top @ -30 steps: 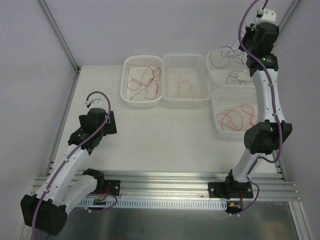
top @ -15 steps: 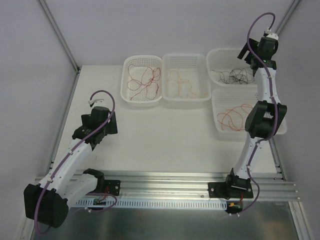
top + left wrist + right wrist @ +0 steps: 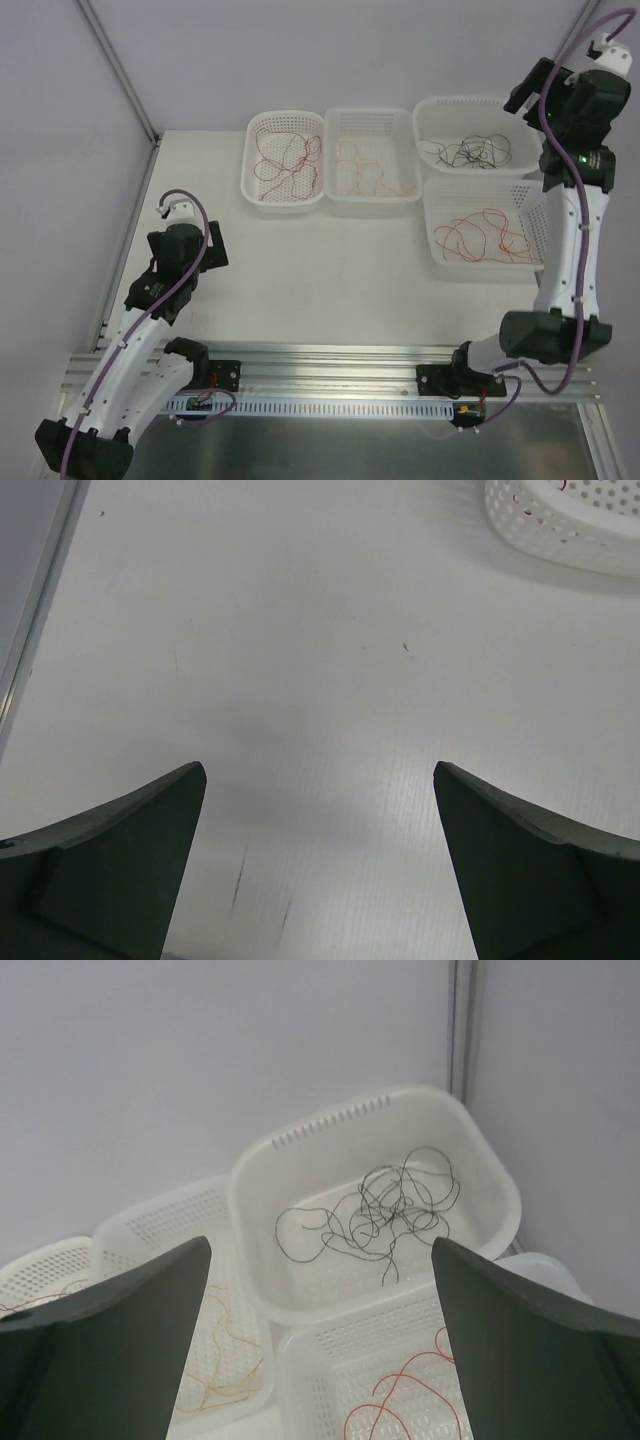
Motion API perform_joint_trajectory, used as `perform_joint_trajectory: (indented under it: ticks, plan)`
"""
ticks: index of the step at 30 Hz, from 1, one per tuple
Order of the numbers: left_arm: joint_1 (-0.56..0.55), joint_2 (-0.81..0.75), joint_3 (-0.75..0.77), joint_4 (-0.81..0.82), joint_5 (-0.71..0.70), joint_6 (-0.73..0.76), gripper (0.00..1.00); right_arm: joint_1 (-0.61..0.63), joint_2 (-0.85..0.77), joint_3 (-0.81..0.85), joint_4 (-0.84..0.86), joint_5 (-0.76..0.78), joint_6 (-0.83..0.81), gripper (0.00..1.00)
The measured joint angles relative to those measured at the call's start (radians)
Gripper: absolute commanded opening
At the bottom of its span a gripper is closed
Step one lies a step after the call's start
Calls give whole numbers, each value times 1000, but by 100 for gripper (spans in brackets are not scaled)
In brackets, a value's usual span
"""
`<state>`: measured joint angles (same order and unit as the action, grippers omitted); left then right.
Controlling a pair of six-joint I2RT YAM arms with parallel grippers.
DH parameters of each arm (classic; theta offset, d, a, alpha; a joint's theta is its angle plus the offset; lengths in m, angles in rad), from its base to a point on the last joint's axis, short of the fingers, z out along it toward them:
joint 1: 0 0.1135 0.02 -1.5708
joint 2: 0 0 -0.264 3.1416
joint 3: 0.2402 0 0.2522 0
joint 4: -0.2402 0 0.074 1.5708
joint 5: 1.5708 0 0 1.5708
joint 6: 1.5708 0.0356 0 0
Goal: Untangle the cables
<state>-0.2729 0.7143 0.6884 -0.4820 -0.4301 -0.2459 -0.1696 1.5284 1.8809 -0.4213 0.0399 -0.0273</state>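
Note:
The cables lie apart in four white baskets. A dark red cable [image 3: 285,158] is in the left basket [image 3: 284,205], an orange one [image 3: 372,172] in the middle basket [image 3: 370,118]. The black cable [image 3: 470,152] [image 3: 385,1205] sits loosely coiled in the back right basket [image 3: 465,103], and a bright red one [image 3: 485,235] [image 3: 400,1395] in the front right basket [image 3: 440,255]. My right gripper [image 3: 522,92] [image 3: 320,1250] hangs open and empty, high over the right baskets. My left gripper [image 3: 212,250] [image 3: 318,768] stands open over bare table at the left.
A metal frame post [image 3: 115,65] runs along the table's left edge, and another post [image 3: 463,1020] stands behind the back right basket. A corner of the left basket [image 3: 570,520] shows in the left wrist view. The rail with the arm bases [image 3: 330,365] borders the near edge.
My right gripper opened and let the black cable drop into the back right basket, then swung up and to the right. My left arm rose a little.

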Motion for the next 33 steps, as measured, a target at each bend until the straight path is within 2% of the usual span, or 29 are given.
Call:
perform_joint_trajectory:
  ticks: [5,9,16,25,30,33]
  plan:
    - [0,-75,-8,1,-6,0,99,0,-410,-233,-38,9,-19,97]
    - [0,-161,-27,1,-40,-1,99,0,-670,-402,-68,24,-34,97]
    - [0,-388,-67,3,-82,-6,99,36,-1032,-602,-134,93,-47,97]
    - [0,-696,-123,5,-84,-3,99,191,-1361,-740,-211,214,-110,97]
    - [0,-712,-132,5,-84,-3,99,236,-1505,-892,-269,261,-147,97]
    - [0,-713,-136,4,-86,-3,99,240,-1522,-972,-295,280,-159,97]
